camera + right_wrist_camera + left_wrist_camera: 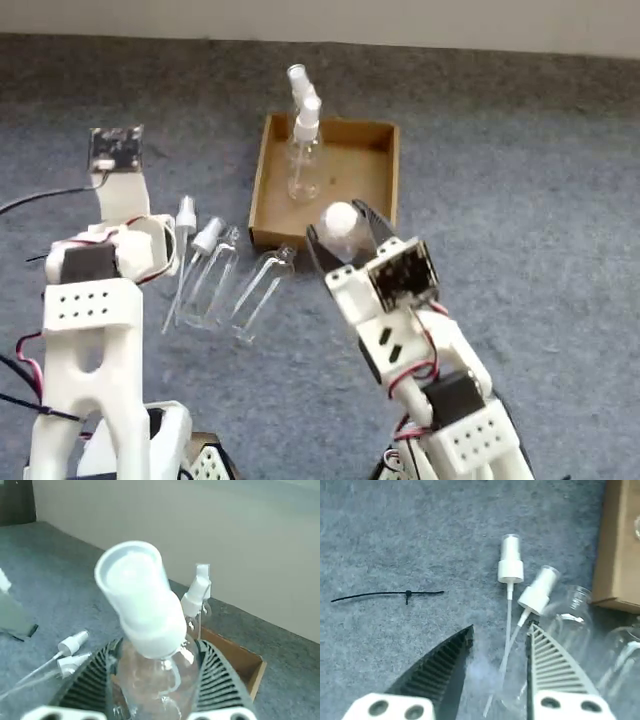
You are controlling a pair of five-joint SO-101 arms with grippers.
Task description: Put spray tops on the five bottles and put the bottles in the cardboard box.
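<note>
Uncapped bottle (213, 278) lying flat on the grey carpet (520, 150), clear, neck pointing far, with a second uncapped bottle (262, 287) just to its right, same way round. Just left of those, a loose spray top (185, 212) with its long dip tube trailing back toward the near side, and a second loose spray top (207, 237) just beside the first bottle's open neck. Left gripper (501, 627) hovering over that little pile, jaws part open, nothing in them, dip tubes running between the tips in the wrist view. Also a black cable tie (390, 595) on the carpet, well apart from the tops.

A bit farther and to the right: right gripper (338, 222) clamped snug on a held bottle (150, 680), fingers on both sides of the clear body, white spray top (140, 595) already on and tilted a little. Sitting right at the near wall of the cardboard box (270, 180), toward its right half. Can't tell how high above it.

Farther still, inside the left half of the box: upright capped bottle (305, 170), plus a second spray head (297, 78) poking up behind it. Looks like another capped bottle, but bodies overlapping, so hard to separate. Pale wall (250, 530) beyond the carpet.
</note>
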